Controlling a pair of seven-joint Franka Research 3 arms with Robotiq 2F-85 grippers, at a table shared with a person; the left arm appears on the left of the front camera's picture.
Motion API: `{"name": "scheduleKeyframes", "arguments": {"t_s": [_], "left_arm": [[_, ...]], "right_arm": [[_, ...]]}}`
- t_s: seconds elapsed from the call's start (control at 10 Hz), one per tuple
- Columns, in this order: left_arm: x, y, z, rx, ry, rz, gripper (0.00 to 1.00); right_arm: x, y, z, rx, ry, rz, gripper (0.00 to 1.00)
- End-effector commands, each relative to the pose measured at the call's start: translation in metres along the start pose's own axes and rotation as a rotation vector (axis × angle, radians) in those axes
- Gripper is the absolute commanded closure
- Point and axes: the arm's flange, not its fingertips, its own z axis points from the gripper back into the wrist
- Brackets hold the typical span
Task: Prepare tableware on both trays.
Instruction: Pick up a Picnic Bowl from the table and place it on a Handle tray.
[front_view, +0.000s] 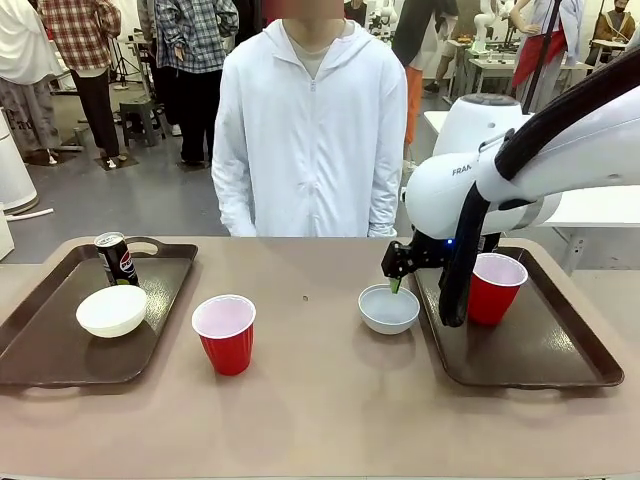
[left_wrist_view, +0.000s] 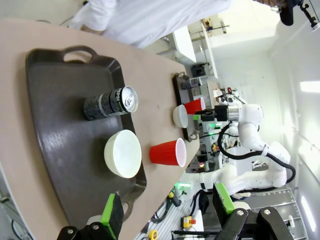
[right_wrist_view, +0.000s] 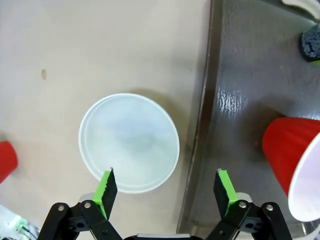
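Observation:
One white bowl (front_view: 389, 308) (right_wrist_view: 129, 142) sits on the bare table just left of the right tray (front_view: 560, 350) (right_wrist_view: 240, 75). My right gripper (front_view: 397, 280) (right_wrist_view: 166, 187) hangs open over the bowl's tray-side rim, holding nothing. A red cup (front_view: 496, 288) (right_wrist_view: 295, 165) stands upright on the right tray. The left tray (front_view: 40, 345) (left_wrist_view: 55, 125) carries a dark can (front_view: 116, 259) (left_wrist_view: 110, 103) and the other white bowl (front_view: 112, 310) (left_wrist_view: 123, 153). A second red cup (front_view: 224, 333) (left_wrist_view: 168, 152) stands on the table beside it. My left gripper (left_wrist_view: 168, 207) is open, high above the left tray's near end.
A person in a white hooded jacket (front_view: 310, 130) stands at the table's far edge, hands down. My right arm (front_view: 500, 180) reaches over the right tray's far half. A dark round thing (right_wrist_view: 312, 42) shows at that tray's corner; I cannot tell what it is.

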Motion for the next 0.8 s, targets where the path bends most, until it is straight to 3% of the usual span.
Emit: {"name": "scheduleKeyframes", "arguments": {"t_s": [0.0, 0.1, 0.6, 0.7], "left_arm": [[-0.002, -0.002, 0.0, 0.007, -0.006, 0.001, 0.05], [-0.002, -0.002, 0.0, 0.007, -0.006, 0.001, 0.05], [-0.002, -0.002, 0.0, 0.007, -0.006, 0.001, 0.05], [-0.002, -0.002, 0.0, 0.007, -0.006, 0.001, 0.05]], "right_arm": [[0.016, 0.004, -0.015, -0.036, -0.005, -0.049, 0.0], [0.017, 0.004, -0.025, -0.048, 0.005, -0.057, 0.0], [0.023, 0.004, -0.05, -0.092, 0.012, -0.052, 0.51], [0.023, 0.004, -0.051, -0.096, 0.015, -0.055, 0.39]]}}
